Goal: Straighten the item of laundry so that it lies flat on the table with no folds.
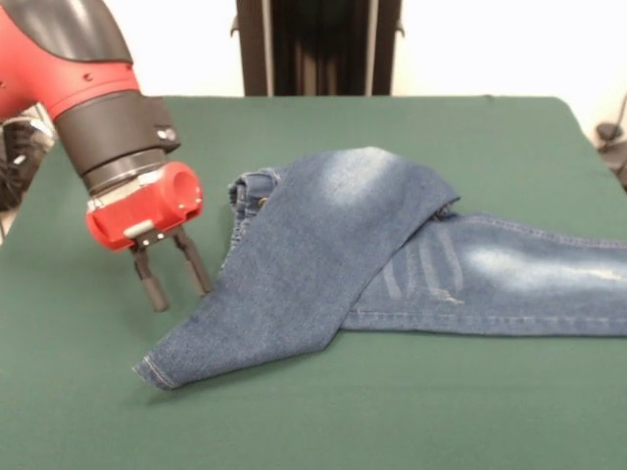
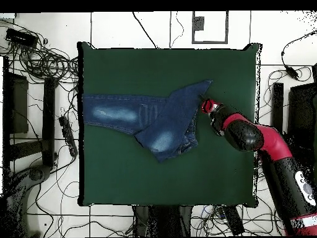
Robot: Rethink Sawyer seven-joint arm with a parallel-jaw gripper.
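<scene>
The item of laundry point(image 1: 353, 245) is a small pair of blue denim jeans on the dark green table point(image 1: 294, 421). One leg is folded over the body and runs down to a hem at the front left, and the other leg stretches flat off to the right. The waistband bunches behind the fold. In the overhead view the jeans point(image 2: 148, 118) reach from the table's point(image 2: 124, 180) left edge to well past its middle. My gripper point(image 1: 178, 282) hangs just left of the folded leg, open, with nothing between its fingers. From above, the gripper point(image 2: 203, 102) sits by the folded leg's hem.
Cables and black stands lie on the floor around the table in the overhead view. A dark post point(image 1: 318, 47) rises behind the table's far edge. Bare green cloth surrounds the jeans on the near and left sides.
</scene>
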